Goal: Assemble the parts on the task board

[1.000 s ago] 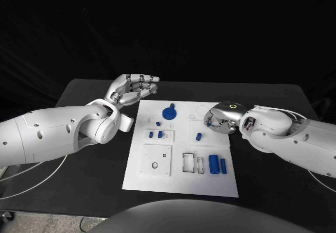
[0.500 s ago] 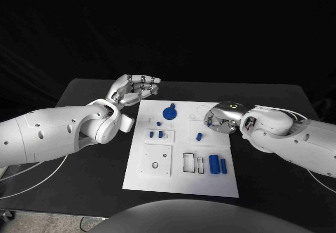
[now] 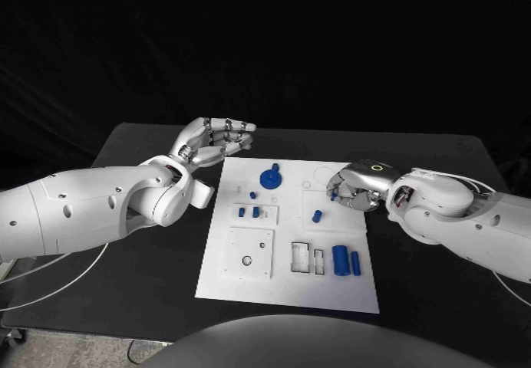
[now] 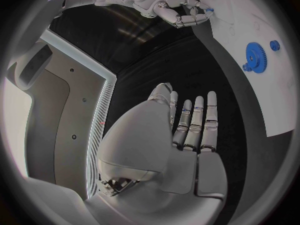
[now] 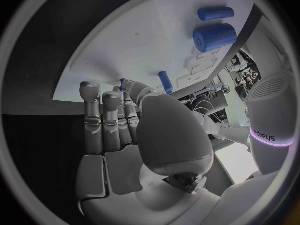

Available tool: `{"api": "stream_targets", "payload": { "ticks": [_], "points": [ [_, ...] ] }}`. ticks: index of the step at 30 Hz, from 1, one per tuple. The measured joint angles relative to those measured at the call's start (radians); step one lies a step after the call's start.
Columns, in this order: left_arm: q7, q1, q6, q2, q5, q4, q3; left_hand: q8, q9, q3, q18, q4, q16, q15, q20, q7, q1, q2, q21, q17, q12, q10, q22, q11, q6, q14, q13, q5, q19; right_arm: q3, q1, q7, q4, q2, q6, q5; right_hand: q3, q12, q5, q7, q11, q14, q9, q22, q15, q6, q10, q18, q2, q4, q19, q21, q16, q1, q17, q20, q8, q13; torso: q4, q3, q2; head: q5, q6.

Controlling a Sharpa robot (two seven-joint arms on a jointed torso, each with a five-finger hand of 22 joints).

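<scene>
Key relation: the small blue peg (image 3: 315, 215) stands on the white board (image 3: 249, 287) just toward the robot from the right hand (image 3: 356, 186); the right hand is much the nearer of the two.
Peg axis: looks upright in the right wrist view (image 5: 165, 82), just past the fingers (image 5: 103, 116); touching or apart, cannot tell.
Right hand: over the board's right edge, fingers curled in together; a bit of blue shows at the fingertips, but whether it is held I cannot tell.
Left hand: (image 3: 212, 140) off the board's far left corner, above the black surface (image 3: 133, 146); fingers bent, apart, holding nothing.
Around: blue gear (image 3: 270, 179) at mid-far board; two blue cylinders (image 3: 347, 261) lying near the right near edge, long axes pointing toward the robot.
In the way: likely nothing between right hand and peg; cylinders well apart from it.
</scene>
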Motion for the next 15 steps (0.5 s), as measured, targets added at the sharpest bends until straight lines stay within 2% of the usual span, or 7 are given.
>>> {"api": "stream_targets", "payload": {
  "ticks": [9, 15],
  "points": [
    [-0.002, 0.000, 0.001, -0.002, -0.001, 0.001, 0.000, 0.000, -0.004, -0.005, 0.000, 0.000, 0.000, 0.000, 0.000, 0.003, 0.004, 0.004, 0.000, -0.005, 0.000, -0.004, -0.001, 0.004, -0.004, 0.000, -0.007, 0.000, 0.000, 0.001, 0.040, 0.001, 0.061, -0.038, -0.026, 0.015, 0.000, -0.002, 0.011, 0.003, 0.000, 0.001, 0.000, 0.000, 0.001, -0.003, 0.000, 0.000, 0.000, 0.000, 0.004, 0.000, 0.000, 0.000, 0.000, 0.004, -0.005, -0.002, -0.0011, -0.0001, 0.000, 0.003, 0.000],
    [-0.005, 0.000, 0.002, -0.002, -0.001, 0.001, 0.000, 0.000, -0.004, -0.005, 0.000, 0.000, 0.000, 0.000, 0.000, 0.005, 0.004, 0.004, -0.004, -0.006, 0.000, -0.004, -0.002, 0.004, -0.005, 0.000, -0.008, 0.000, 0.000, 0.002, 0.053, -0.001, 0.119, -0.062, -0.035, 0.024, -0.004, -0.003, 0.018, 0.003, 0.005, 0.007, 0.003, 0.000, 0.007, -0.003, 0.005, 0.000, 0.000, 0.002, 0.007, 0.008, 0.000, 0.000, 0.004, 0.007, -0.006, -0.006, -0.0012, -0.0003, 0.000, 0.004, 0.000]
  ]
}}
